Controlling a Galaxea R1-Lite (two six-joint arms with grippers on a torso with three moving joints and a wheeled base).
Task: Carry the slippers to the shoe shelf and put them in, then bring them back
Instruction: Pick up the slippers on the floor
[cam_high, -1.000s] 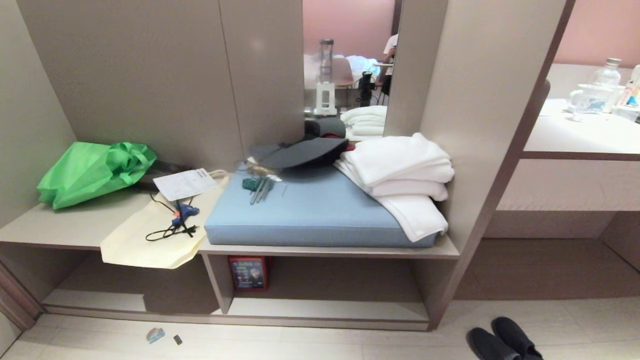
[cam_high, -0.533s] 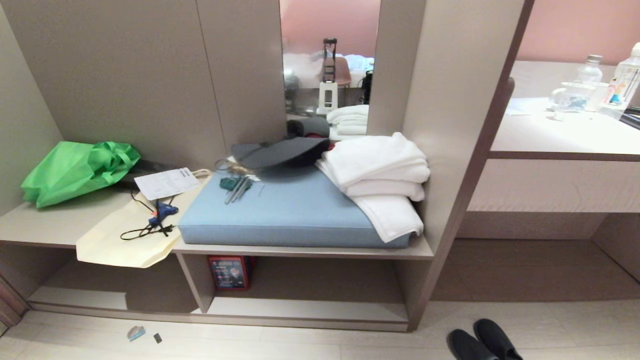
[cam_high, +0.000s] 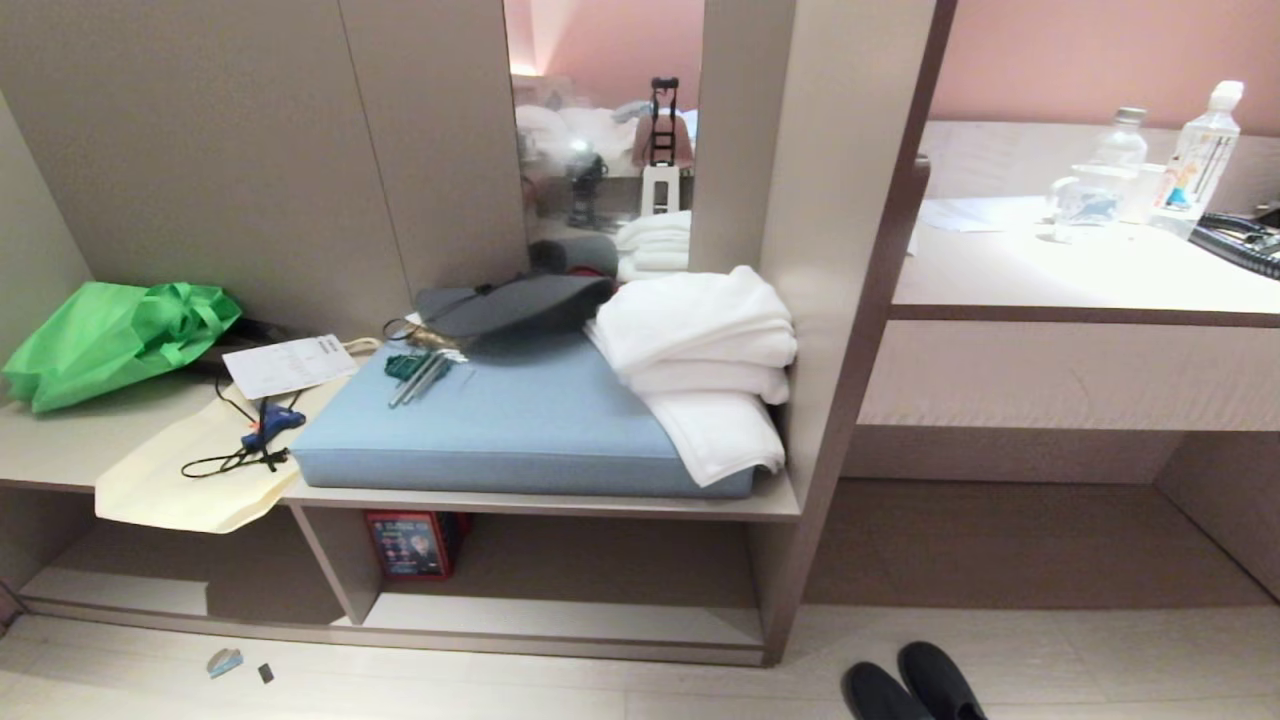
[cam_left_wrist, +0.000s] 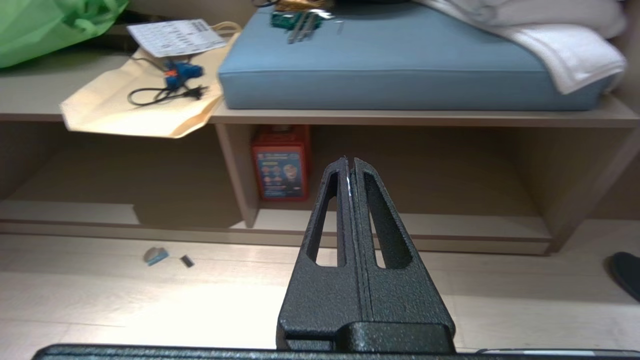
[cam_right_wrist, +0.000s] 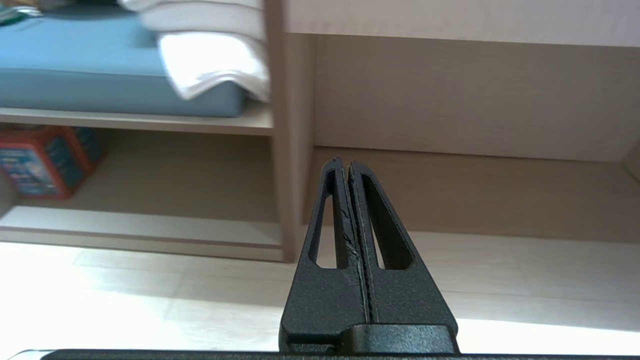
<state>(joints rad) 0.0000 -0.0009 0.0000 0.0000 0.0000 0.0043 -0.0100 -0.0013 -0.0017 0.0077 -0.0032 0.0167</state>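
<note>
Dark fabric marks the slippers (cam_high: 908, 686) as a pair lying side by side on the pale floor at the near edge of the head view, toes pointing toward the furniture, just outside the upright end panel and untouched by either arm. Neither arm shows in the head view; from the wrist cameras, the left gripper (cam_left_wrist: 350, 161) has its fingers pressed together on nothing, pointing toward the low bay, and the right gripper (cam_right_wrist: 344, 162) is likewise clenched empty, facing the end panel and the recess under the desk counter (cam_high: 1080, 275). Beyond the slippers stands the shoe shelf (cam_high: 560, 620), its pale bottom board bare apart from a red box (cam_high: 410, 545) beside the divider. Above it lie the blue cushion (cam_high: 500, 430), folded white towels (cam_high: 700, 350) and a green bag (cam_high: 110, 335). By this showing, no step of the task is done: the slippers are not yet picked up, and the carrying, the placing in the shelf and the return all remain.
</note>
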